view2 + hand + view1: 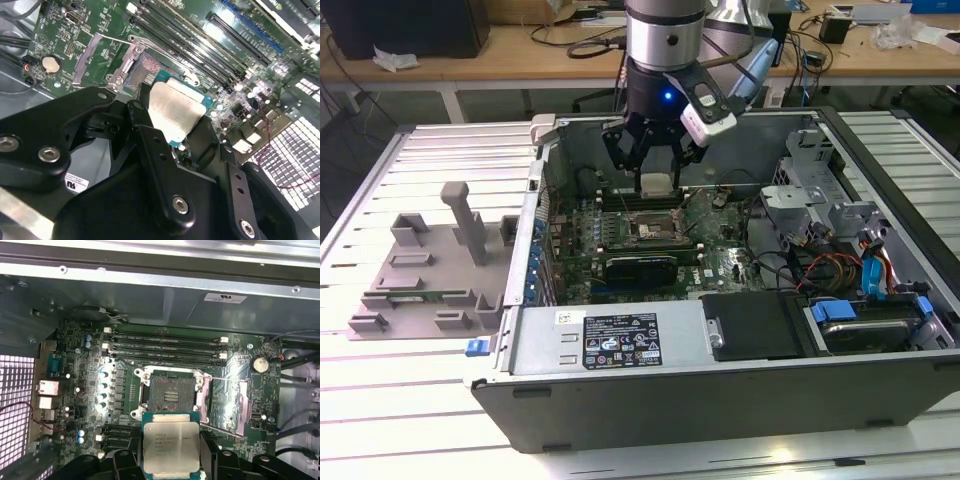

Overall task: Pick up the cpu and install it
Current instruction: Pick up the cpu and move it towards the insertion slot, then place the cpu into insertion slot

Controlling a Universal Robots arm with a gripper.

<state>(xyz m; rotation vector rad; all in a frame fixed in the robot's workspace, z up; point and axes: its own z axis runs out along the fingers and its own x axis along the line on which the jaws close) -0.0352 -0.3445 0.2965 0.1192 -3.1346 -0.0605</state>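
Silver-grey metal tops the cpu (171,445), which is clamped between the black fingers (210,452) of the pincer (656,176), gripped at two opposite edges. The chip hangs inside the open computer case (720,350), above the green motherboard (720,262) and clear of it. In the first wrist view it sits just short of the cpu socket (168,392), whose dark contact field lies bare, with its metal load frame (235,405) swung open to one side. Memory slots (165,342) run along the socket's far side, and a coin cell battery (260,364) sits near the board's corner. In the second wrist view the chip's green rim shows past the fingers, with the socket just beyond it. The case lies on its side across the middle of the ribbed counter (420,150), reaching toward the edge on the exterior view's right. A grey moulded fixture (430,270) rests near the edge on the exterior view's left, well apart from the pincer.
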